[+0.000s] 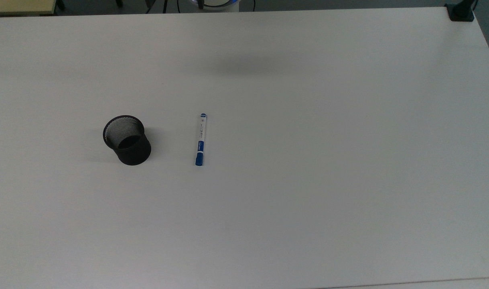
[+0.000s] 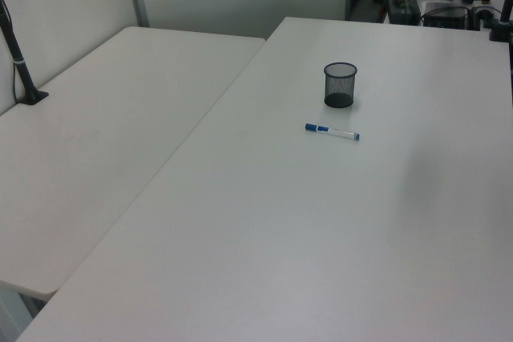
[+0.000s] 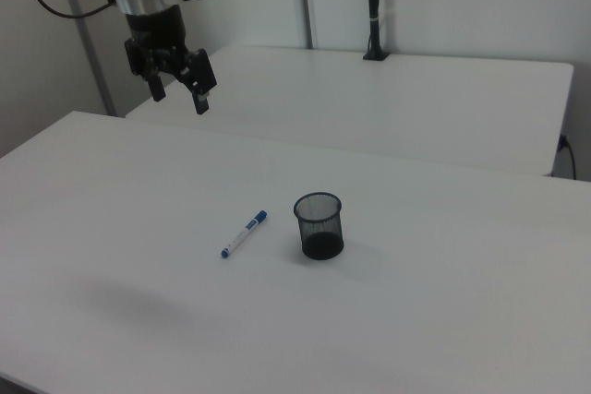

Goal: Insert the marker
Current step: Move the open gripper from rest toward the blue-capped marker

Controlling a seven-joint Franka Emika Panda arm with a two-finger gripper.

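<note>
On the white table (image 1: 308, 200), the slim blue-capped white marker (image 1: 200, 139) lies flat right of the upright black mesh cup (image 1: 127, 140) in the top view, ready for picking; gripper (image 3: 179, 93) hangs high, fingers spread wide.

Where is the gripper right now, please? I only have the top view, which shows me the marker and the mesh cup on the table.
Observer: In the right view the gripper hangs high above the table, far from the marker.
Operator: Are its fingers open?
Observer: Yes, spread apart and holding nothing.
Operator: Is the cup standing straight?
Observer: Yes, the mesh cup stands upright, mouth up, apart from the marker.
</note>
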